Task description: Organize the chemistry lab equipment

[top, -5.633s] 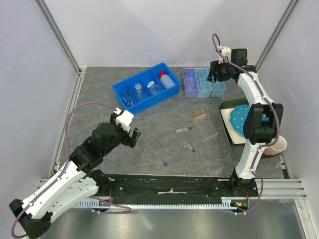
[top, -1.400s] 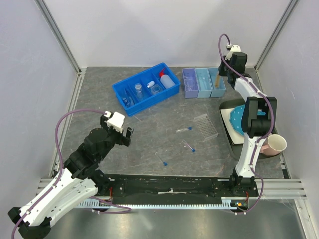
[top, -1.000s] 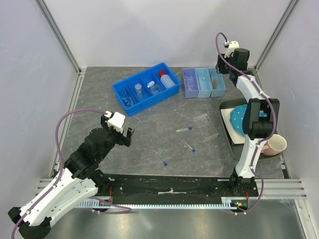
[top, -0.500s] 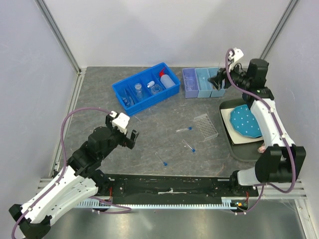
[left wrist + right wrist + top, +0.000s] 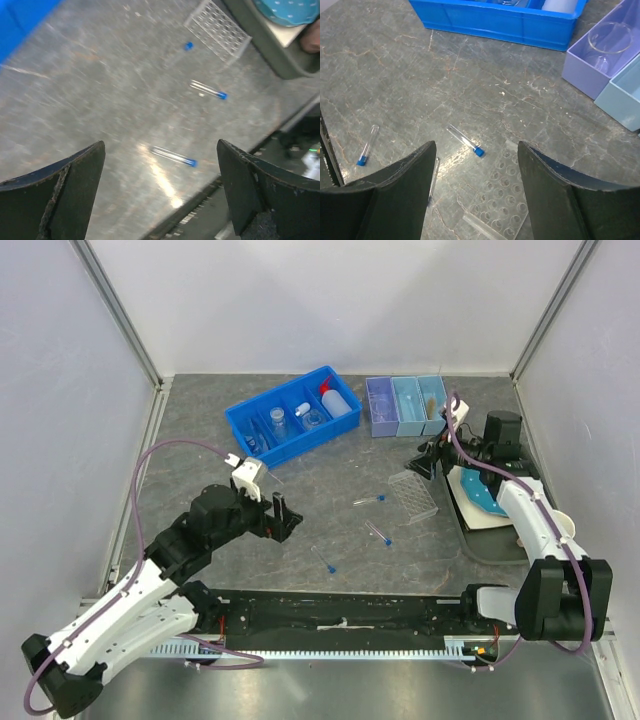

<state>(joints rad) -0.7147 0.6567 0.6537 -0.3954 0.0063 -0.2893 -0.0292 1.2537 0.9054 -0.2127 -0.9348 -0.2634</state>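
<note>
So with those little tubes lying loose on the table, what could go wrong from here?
The blue-capped test tubes are round and lie loose, so a nudge from the open left hand might roll one toward the front edge. The clear tube rack lies flat; the open right hand over it could knock it into the tube beside it. Both hands face the same patch and could bump.

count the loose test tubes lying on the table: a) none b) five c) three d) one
c: a tube lies left of the rack, a second tube nearer the arms, and a third tube nearest their bases.
</note>
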